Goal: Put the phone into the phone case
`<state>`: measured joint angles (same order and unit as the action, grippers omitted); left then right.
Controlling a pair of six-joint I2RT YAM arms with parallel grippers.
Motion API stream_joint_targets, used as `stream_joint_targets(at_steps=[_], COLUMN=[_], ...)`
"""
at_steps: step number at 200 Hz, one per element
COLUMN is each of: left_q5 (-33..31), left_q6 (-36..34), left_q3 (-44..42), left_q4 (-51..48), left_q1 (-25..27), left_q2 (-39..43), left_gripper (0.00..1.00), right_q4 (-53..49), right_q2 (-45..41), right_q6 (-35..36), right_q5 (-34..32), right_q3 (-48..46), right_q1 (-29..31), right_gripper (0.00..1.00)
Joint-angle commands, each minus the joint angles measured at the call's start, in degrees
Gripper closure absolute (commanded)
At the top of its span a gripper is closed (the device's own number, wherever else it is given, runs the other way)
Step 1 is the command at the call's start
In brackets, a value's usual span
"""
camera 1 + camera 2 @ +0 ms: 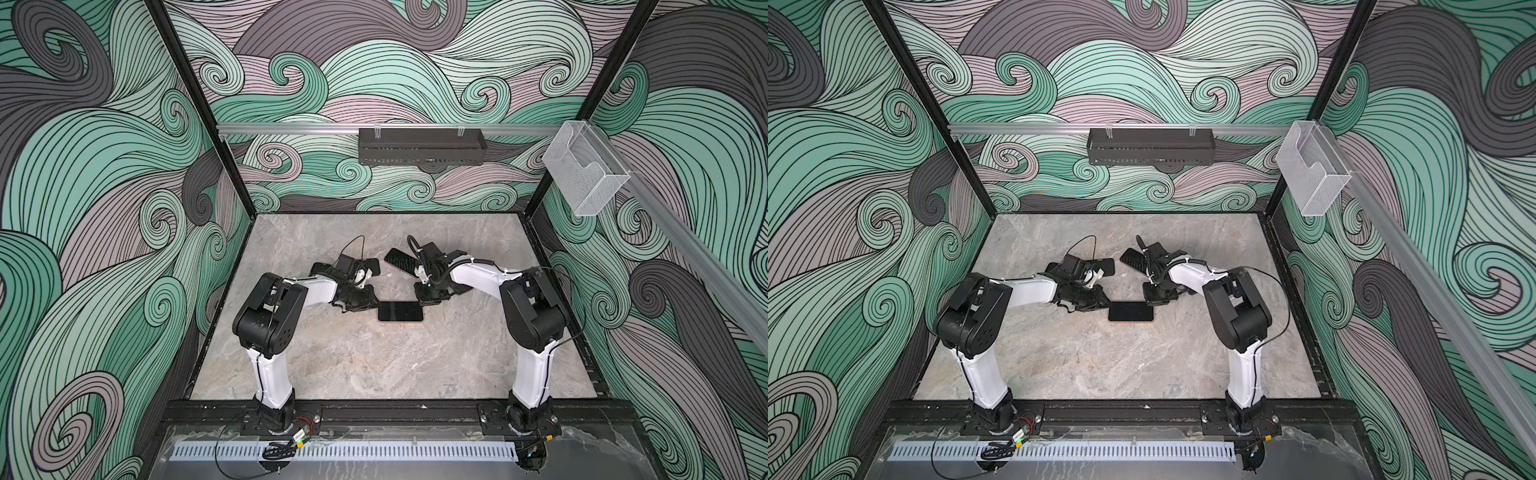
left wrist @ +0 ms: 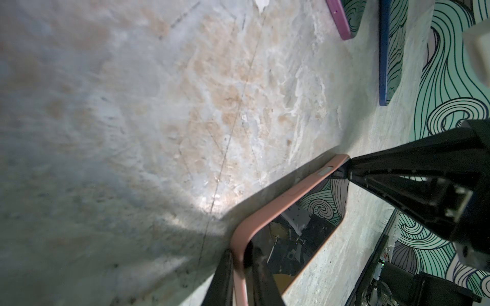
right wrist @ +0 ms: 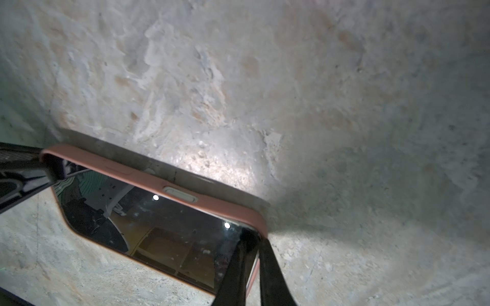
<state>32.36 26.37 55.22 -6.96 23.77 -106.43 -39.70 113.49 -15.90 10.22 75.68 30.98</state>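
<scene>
Where the grey marble table (image 1: 353, 361) lies between walls (image 1: 395, 75) of green and grey swirls, the phone (image 1: 400, 311) sits screen-up in its pink case (image 3: 143, 176) at the middle of both top views, the left gripper (image 1: 374, 306) and the right gripper (image 1: 420, 300) each pinching a case corner.

Swirling teal, lilac and grey wave walls (image 1: 104, 166) wrap three sides. There's the grey marble bench (image 1: 374, 365), evenly lit. At twelve o'clock a black perforated tray (image 1: 422, 146) hangs on a silver rail (image 1: 291, 128); at two o'clock, a white wire-mesh bin (image 1: 584, 174).
</scene>
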Motion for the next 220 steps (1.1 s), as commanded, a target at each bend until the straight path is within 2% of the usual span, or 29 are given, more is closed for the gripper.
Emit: stream_joint_targets(at_steps=[1,60,109,138,161,179,206,218,220], left_q5=[-1.0,-3.7,-6.7,-8.3,-9.3,-10.7,-14.0,-15.7,-16.0], left_q6=[-0.4,-0.1,1.9,2.8,3.2,3.2,4.3,4.9,4.9], left_q3=[-1.4,-2.7,-4.1,-4.8,-4.7,-4.8,-6.1,-6.7,-6.8], left_q4=[-0.2,-1.6,-2.6,-4.0,-6.5,-8.5,-10.7,-12.1,-12.3], left_q1=[0.7,0.7,0.7,0.6,0.5,0.3,0.1,-0.1,-0.1], left_q2=[-2.1,-0.5,1.3,3.6,6.3,9.1,14.4,16.5,16.9], left_gripper=[0.84,0.84,0.83,0.81,0.78,0.69,0.28,0.23,0.22], right_q4=[-1.4,-6.4,-7.6,-7.4,-7.1,-7.0,-4.0,-3.1,-2.9], right_q2=[8.5,8.6,7.3,4.9,1.0,-2.2,-6.6,-7.5,-7.6], right_q6=[-1.7,-1.7,-0.4,3.7,9.8,16.8,28.4,31.0,31.4], right_q5=[-4.8,-13.7,-14.4,-10.5,-7.0,-3.2,-0.7,-0.9,-1.0], right_q3=[-5.0,-2.7,-3.0,-2.6,-1.4,0.1,-0.5,-0.3,-0.2], right_q1=[3.6,5.2,5.3,5.1,4.9,4.3,4.4,4.4,4.4], right_gripper=[0.86,0.81,0.72,0.61,0.44,0.35,0.29,0.22,0.16])
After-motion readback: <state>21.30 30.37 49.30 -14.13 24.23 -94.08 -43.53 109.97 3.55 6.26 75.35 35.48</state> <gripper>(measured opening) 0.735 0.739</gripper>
